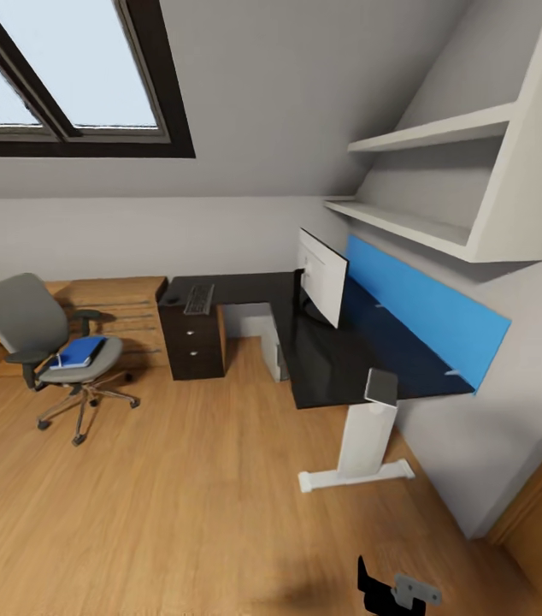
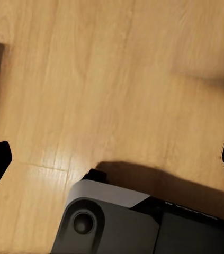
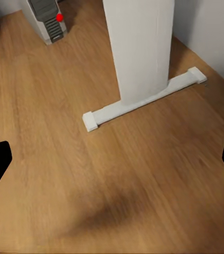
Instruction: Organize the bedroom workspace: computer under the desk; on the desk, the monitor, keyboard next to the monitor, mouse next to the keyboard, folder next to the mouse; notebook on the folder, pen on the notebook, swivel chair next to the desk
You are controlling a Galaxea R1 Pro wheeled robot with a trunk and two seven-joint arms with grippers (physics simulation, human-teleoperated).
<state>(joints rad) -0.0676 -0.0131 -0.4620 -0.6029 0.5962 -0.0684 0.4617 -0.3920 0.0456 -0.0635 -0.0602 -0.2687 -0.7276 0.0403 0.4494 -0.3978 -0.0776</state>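
Note:
The black-topped desk (image 1: 322, 368) stands along the right wall. On it are the monitor (image 1: 323, 277) and, on the far wing, the keyboard (image 1: 199, 299) with a small dark mouse (image 1: 171, 301) beside it. The grey computer (image 1: 274, 352) sits on the floor under the desk and has a red light (image 3: 48, 20). At the left, away from the desk, the swivel chair (image 1: 38, 329) carries the blue folder (image 1: 79, 351) on its seat. I cannot make out the notebook or the pen. Both my left gripper (image 2: 112, 159) and right gripper (image 3: 112, 161) hang open over bare floor, holding nothing.
The desk's white pedestal leg (image 3: 142, 47) and its foot (image 3: 143, 101) stand just ahead of my right gripper. A black drawer unit (image 1: 192, 342) sits under the far wing. Low wooden shelving (image 1: 117, 312) runs behind the chair. Wall shelves (image 1: 442, 171) hang above the desk, and a flat grey square (image 1: 381, 385) lies on its near end.

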